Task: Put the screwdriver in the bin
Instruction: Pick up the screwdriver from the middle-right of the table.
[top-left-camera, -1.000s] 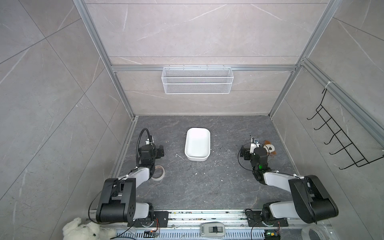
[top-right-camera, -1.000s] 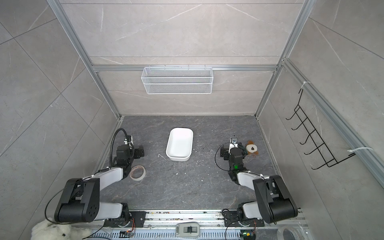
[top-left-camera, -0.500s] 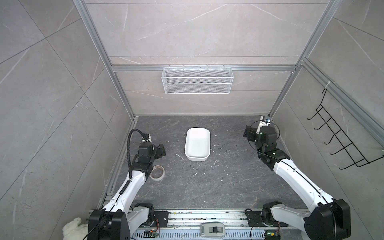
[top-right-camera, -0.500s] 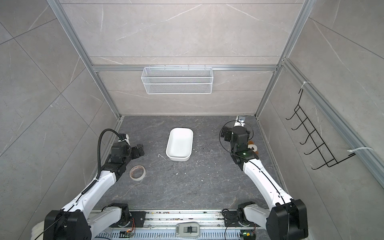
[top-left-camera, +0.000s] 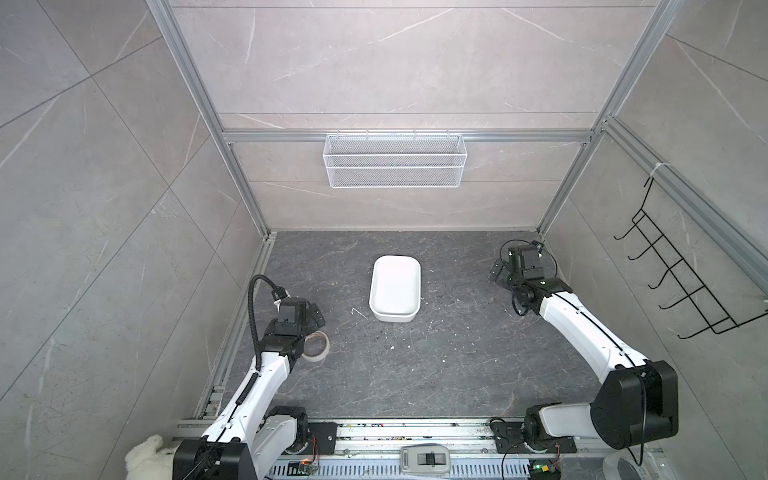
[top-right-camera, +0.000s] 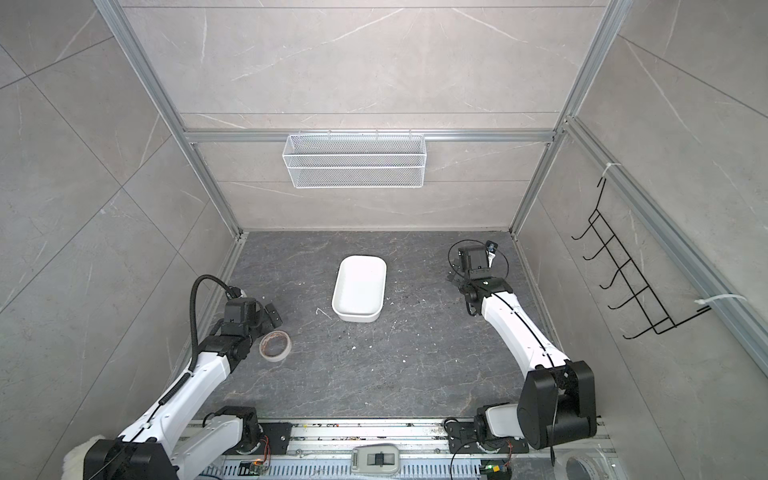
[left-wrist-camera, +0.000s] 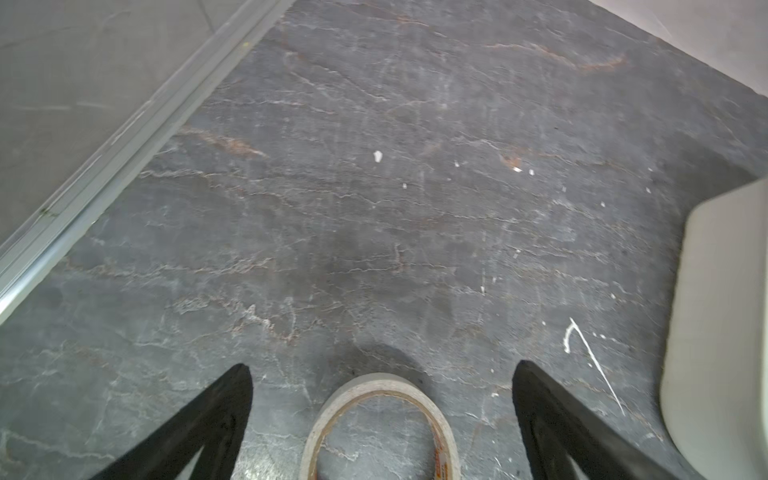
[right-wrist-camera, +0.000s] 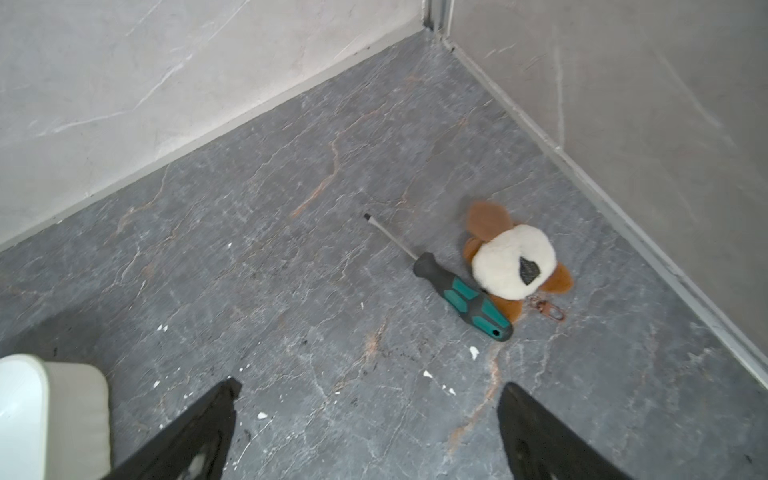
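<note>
Screwdriver (right-wrist-camera: 461, 297) is noted flat on the floor (right-wrist-camera: 249, 270) near the far right corner, handle against a plush toy (right-wrist-camera: 513, 262), tip toward the far wall (right-wrist-camera: 124, 83), just ahead of the nearer right gripper (right-wrist-camera: 369, 384), spread and empty.

A tape roll (top-left-camera: 314, 345) lies flat on the dark grey floor (top-left-camera: 436, 374) towards the left side, its brown core showing. A white mesh basket (top-left-camera: 394, 166) hangs from a metal rail (top-left-camera: 270, 136) high at the back, and a black hook rack (top-left-camera: 681, 286) hangs on the right wall (top-left-camera: 706, 166). In the right wrist view a small plush (right-wrist-camera: 513, 262), brown with a white face, lies near a floor corner, with a metal clasp (right-wrist-camera: 550, 309) just beside it. White specks and a thin bent sliver (top-left-camera: 358, 312) are scattered over the floor. At the front, a white fluffy toy (top-left-camera: 143, 457) pokes in at the left, and a small grey device (top-left-camera: 424, 459) sits by the metal track (top-left-camera: 374, 432).
</note>
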